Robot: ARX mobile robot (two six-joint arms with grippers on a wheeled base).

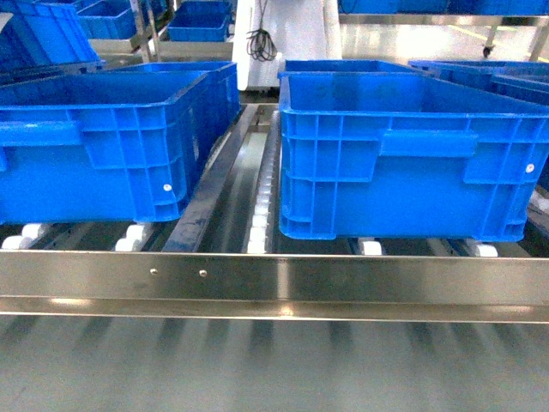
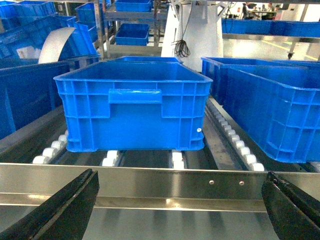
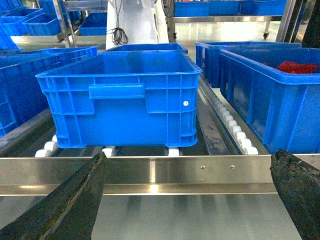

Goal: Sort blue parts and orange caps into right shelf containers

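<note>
Both the left gripper [image 2: 180,212] and right gripper [image 3: 192,200] gape empty; a blue crate [image 3: 120,97] sits at twelve o'clock, possibly holding nothing.

Glossy ribbed plastic crates [image 1: 403,163], brushed shiny metal rail [image 1: 274,287], white plastic rollers [image 1: 257,232].

Left gripper [image 2: 182,212]: we see two black fingers, rough and matte, tapering like wedges from the lower corners of the left wrist view.
Left fingers [image 2: 65,212]: plain black, straight-edged, no markings we can make out.
Right gripper [image 3: 192,200]: we see two black fingers too.
Right fingers [image 3: 70,205]: matte black with a rough, grainy, worn-looking surface; edges uneven.
</note>
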